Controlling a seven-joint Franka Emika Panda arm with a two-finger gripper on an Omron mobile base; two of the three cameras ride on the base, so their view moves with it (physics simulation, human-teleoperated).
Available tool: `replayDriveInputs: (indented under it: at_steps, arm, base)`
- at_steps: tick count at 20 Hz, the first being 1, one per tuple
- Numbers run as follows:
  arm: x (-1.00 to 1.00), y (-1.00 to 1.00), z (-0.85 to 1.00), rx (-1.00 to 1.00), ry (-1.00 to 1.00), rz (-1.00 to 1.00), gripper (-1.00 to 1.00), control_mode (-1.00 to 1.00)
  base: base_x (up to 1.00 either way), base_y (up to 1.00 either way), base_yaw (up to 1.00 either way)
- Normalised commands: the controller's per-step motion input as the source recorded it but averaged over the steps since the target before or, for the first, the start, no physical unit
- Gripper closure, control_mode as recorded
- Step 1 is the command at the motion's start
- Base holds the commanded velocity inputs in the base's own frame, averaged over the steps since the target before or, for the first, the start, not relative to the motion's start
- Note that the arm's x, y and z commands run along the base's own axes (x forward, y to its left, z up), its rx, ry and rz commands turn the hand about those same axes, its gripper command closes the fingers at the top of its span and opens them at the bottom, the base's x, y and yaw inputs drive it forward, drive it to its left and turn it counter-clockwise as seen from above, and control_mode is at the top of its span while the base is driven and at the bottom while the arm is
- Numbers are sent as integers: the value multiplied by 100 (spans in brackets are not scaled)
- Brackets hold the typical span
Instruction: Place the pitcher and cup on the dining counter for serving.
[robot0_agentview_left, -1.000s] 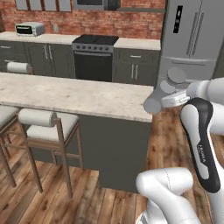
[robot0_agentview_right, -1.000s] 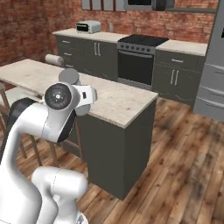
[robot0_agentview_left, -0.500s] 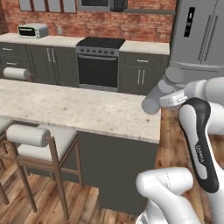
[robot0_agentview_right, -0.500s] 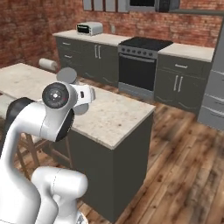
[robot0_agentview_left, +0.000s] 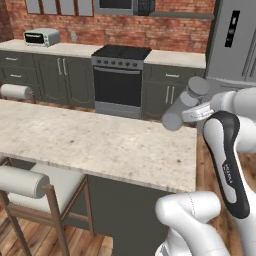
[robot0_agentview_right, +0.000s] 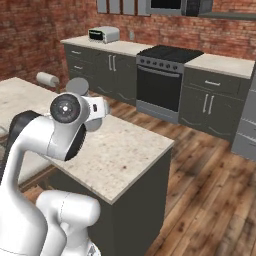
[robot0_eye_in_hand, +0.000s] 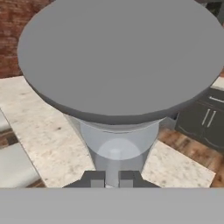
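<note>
We hold the pitcher (robot0_agentview_left: 182, 104) in the gripper (robot0_eye_in_hand: 113, 178), jaws closed tight on its handle as the hand view shows, with the round lid looming large toward the camera. In the left base view the pitcher is tilted well off upright, lid end up and to the right, and it hangs in the air above the far right corner of the dining counter (robot0_agentview_left: 90, 145). In the right base view the pitcher (robot0_agentview_right: 80, 89) sits partly hidden behind the arm's wrist joint, above the stone top.

Risks as we judge them:
- The tilt. If we lower it as it lies, the base edge meets the stone first and the pitcher may topple or roll once released. We need it upright before set-down.
- The grip is narrow and on the handle of a tall body; a quick swing of the wrist could let it pivot between the fingers.
- Position is close to the counter's end. A release here could leave it at the edge, or off it onto the wood floor.
- The stool (robot0_agentview_left: 35, 185) and its roll-shaped backrest lie well apart from the path; no concern there.
</note>
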Motion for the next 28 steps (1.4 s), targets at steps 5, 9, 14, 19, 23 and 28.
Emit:
replayDriveInputs:
  at_steps: [5,9,14,19,23,28]
  arm:
    - [74,32,-30,-10,10,14,100,-100]
    - [94,52,-36,-12,14,12,100,-100]
    - [100,62,-45,-10,15,11,100,-100]
    - [83,45,-48,-6,10,10,100,-100]
    - [57,19,-56,0,0,10,100,-100]
    - [44,7,-67,0,0,10,100,-100]
  base:
    - [0,0,0]
    - [0,0,0]
    - [0,0,0]
    - [0,0,0]
    - [0,0,0]
    - [0,0,0]
